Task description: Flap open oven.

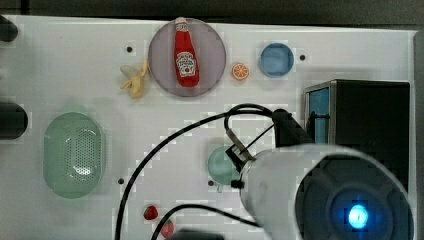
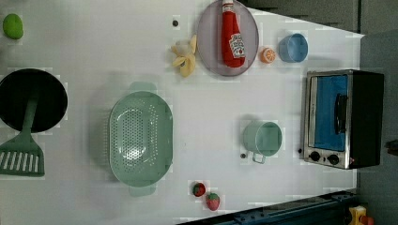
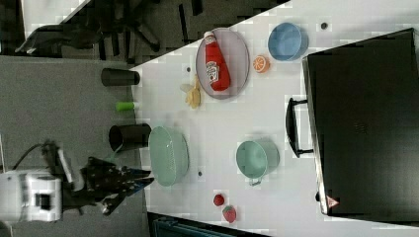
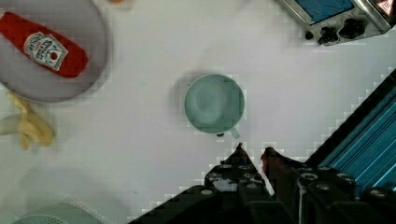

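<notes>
Wrist view: the claw (image 4: 253, 150) hangs high above the white table (image 4: 140, 116), its two dark fingertips drawn near to each other with a narrow gap between them and nothing held in that gap. Below the tips stands a pale green cup (image 4: 214, 103) with a small handle. A corner of the oven (image 4: 334, 14) shows, with its blue glass and two black knobs.

In the left view the oven (image 2: 342, 119) sits at the left view's right edge of the table (image 2: 94, 56), its door shut, the bar handle (image 2: 341, 114) lying across the blue-tinted glass and the knobs on the silver frame beside the door. The green cup (image 2: 263, 138) stands near the oven's front, apart from it. A green colander (image 2: 140, 137) lies mid-table. A grey plate (image 2: 206, 42) carries a ketchup bottle (image 2: 232, 40) lying flat; a peeled banana (image 2: 184, 58) lies just beside the plate, and an orange half (image 2: 268, 55) sits between the plate and a blue bowl (image 2: 293, 48). Two strawberries (image 2: 206, 195) lie near the table's edge. A black pan (image 2: 33, 99) and a green spatula (image 2: 21, 150) lie at the left view's left.

In the top view the arm (image 1: 325, 195) covers part of the oven's black top (image 1: 372, 120).
</notes>
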Controlling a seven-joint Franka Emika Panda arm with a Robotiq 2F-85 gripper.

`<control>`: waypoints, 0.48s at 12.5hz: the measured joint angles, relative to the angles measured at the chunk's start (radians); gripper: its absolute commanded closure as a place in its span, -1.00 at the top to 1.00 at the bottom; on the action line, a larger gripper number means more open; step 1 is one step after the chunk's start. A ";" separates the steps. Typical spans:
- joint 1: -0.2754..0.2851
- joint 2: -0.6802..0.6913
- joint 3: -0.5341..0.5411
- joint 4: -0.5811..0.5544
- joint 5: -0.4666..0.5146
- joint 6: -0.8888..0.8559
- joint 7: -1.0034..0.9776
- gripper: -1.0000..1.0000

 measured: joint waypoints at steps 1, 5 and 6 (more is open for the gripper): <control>0.000 0.017 -0.011 -0.001 -0.004 -0.004 -0.024 -0.65; 0.007 0.044 -0.103 -0.021 0.001 0.060 -0.291 -0.65; 0.006 0.055 -0.131 -0.021 -0.002 0.090 -0.377 -0.65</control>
